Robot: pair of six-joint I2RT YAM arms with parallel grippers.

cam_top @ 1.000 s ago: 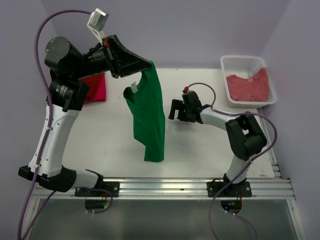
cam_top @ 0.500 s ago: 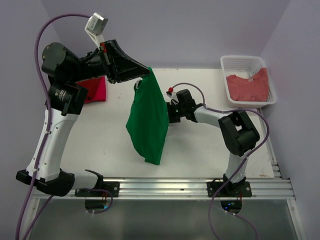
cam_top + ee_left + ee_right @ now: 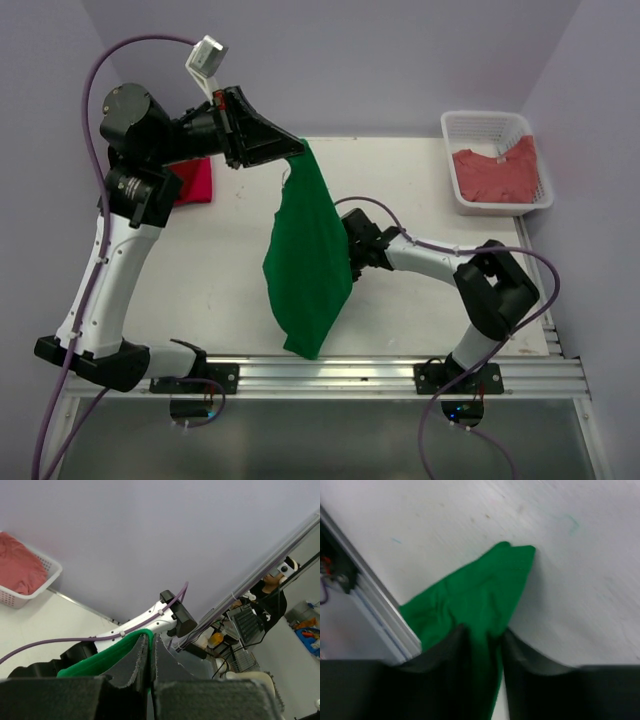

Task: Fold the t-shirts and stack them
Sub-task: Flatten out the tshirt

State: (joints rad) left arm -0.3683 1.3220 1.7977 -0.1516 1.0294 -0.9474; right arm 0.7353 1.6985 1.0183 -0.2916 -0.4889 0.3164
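A bright green t-shirt (image 3: 308, 265) hangs from my left gripper (image 3: 298, 148), which is raised above the table's back and shut on the shirt's top edge (image 3: 142, 639). The shirt's lower end reaches toward the front rail. My right gripper (image 3: 352, 255) is low over the table, pressed into the shirt's right side. In the right wrist view a fold of green cloth (image 3: 475, 595) lies between the fingers of that gripper (image 3: 482, 632), which stand partly closed with a thin gap beside the right finger. A red t-shirt (image 3: 192, 182) lies folded at the back left.
A white lattice basket (image 3: 455, 160) at the back right holds a salmon-red t-shirt (image 3: 497, 172). The metal rail (image 3: 330, 375) runs along the table's near edge, just below the shirt's hem. Purple cables loop from both arms.
My right gripper has pushed left into the hanging shirt and its jaws have narrowed around the cloth. The shirt has swung forward and turned broadside. The left gripper has stayed shut, raised.
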